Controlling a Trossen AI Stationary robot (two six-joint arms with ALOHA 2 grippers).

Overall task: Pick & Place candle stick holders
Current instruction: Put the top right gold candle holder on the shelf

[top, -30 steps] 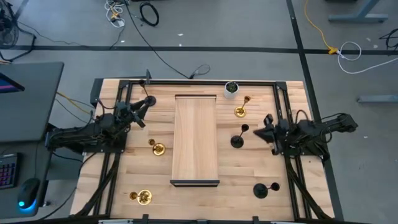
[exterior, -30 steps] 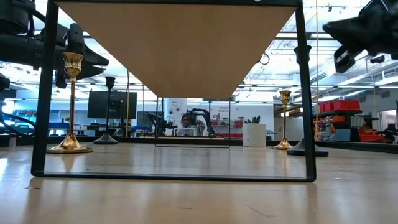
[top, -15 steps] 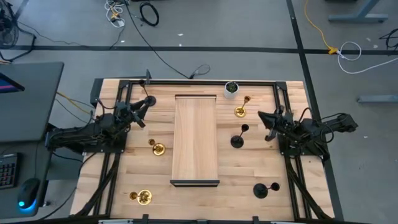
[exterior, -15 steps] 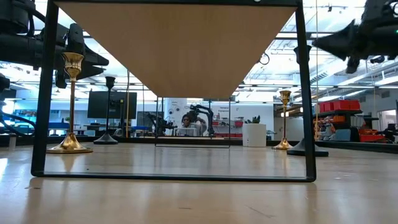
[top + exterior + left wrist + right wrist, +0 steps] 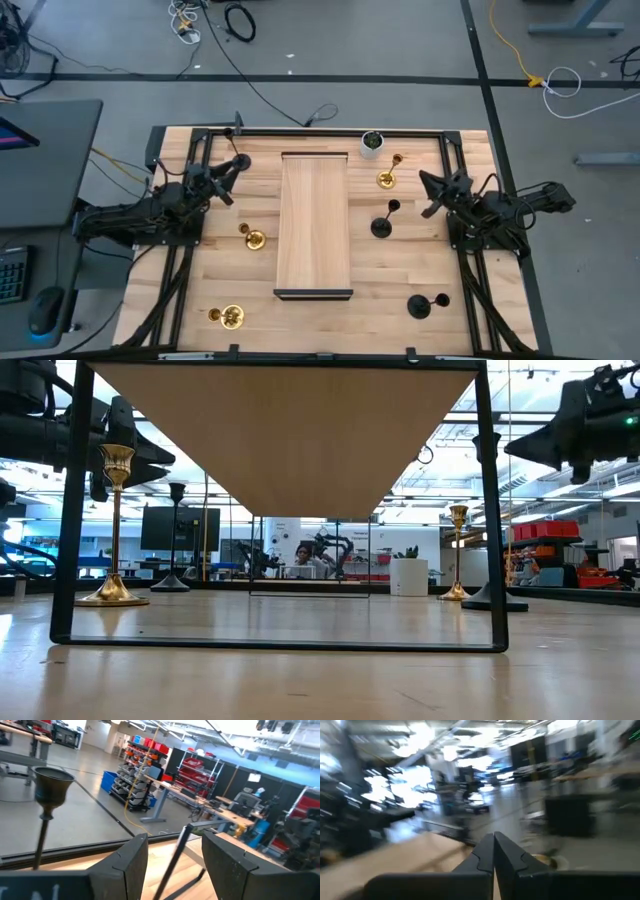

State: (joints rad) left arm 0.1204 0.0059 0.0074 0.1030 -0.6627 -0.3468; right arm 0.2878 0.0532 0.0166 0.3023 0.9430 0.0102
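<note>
**Right arm nearest the two holders beside the board**

Fingers of the right gripper [image 5: 428, 195] are pressed together, as the right wrist view [image 5: 493, 851] shows: the two tips meet with no gap and nothing is held between them. In the high view that gripper hangs over the right part of the desk [image 5: 400, 280], pointing toward the middle. A black candle holder [image 5: 383, 224] stands just toward the centre and a little nearer the front edge; a gold candle holder [image 5: 388, 176] stands toward the back edge, near a small white pot [image 5: 371, 143]. Both are upright, so their long axis is vertical, and both lie between the fingers and the long wooden board [image 5: 314, 222] that spans the middle. My judgement is that the right arm is the nearer one for either, and the fingers would have to part first.

The left gripper [image 5: 226, 176] waits on the other side with its fingers apart [image 5: 130, 862], empty, close to a black candle holder at the back left [image 5: 238, 160]. Further out stand a gold one beside the board [image 5: 252, 238], a gold one at the front left [image 5: 228, 317] and a black one at the front right [image 5: 423, 305].
</note>
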